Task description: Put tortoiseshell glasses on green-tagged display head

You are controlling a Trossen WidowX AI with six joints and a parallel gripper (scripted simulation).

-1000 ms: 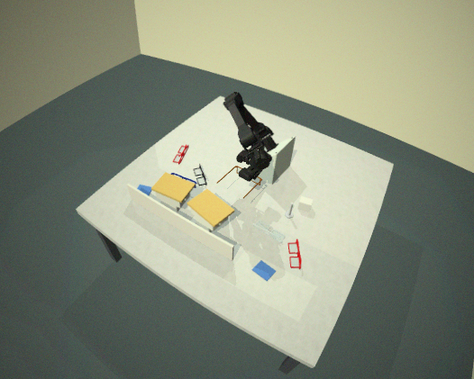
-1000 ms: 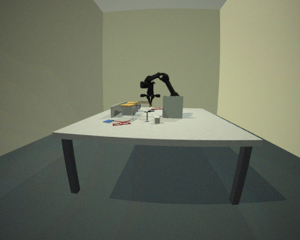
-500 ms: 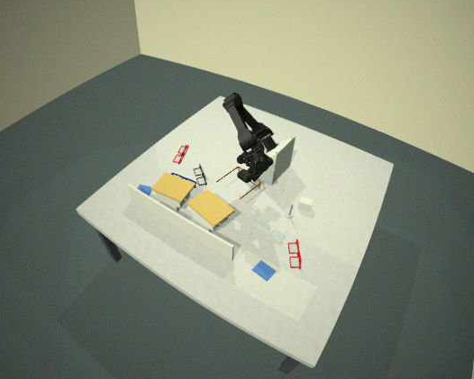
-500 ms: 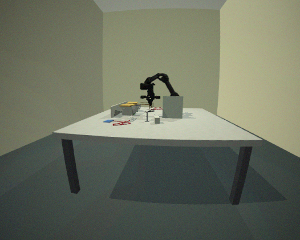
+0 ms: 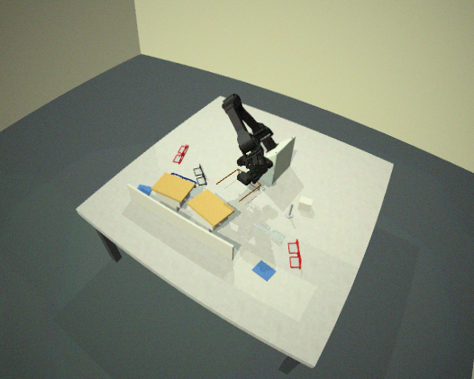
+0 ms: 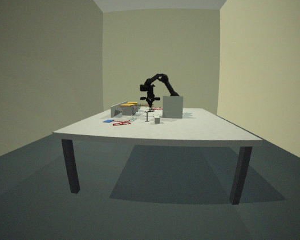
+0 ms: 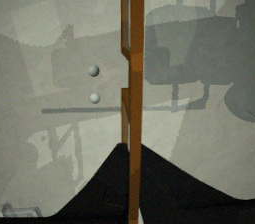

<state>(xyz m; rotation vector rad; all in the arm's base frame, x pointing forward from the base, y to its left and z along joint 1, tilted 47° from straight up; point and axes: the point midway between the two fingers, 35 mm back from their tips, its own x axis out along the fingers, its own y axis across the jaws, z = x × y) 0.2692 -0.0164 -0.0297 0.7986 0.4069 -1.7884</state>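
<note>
My gripper (image 5: pixel 250 180) (image 6: pixel 150 106) (image 7: pixel 128 151) is shut on the tortoiseshell glasses (image 5: pixel 227 176) (image 7: pixel 136 105). They are brown-orange and held above the table. In the top view both open temples point toward the lower left, and the arm hides part of the front. In the wrist view the front runs vertically between the fingertips, with two small pale balls (image 7: pixel 93 70) (image 7: pixel 95 98) left of it. I cannot make out either display head or a green tag in these views.
Orange-topped blocks (image 5: pixel 173 186) (image 5: pixel 210 208) stand behind a low pale wall (image 5: pixel 182 221). A grey-green panel (image 5: pixel 283 160) (image 6: pixel 173 106) stands beside the arm. Also there: a thin post (image 5: pixel 289 211), a pale cube (image 5: pixel 305 203), red glasses (image 5: pixel 301 255), black glasses, clear glasses and a blue square (image 5: pixel 264 270).
</note>
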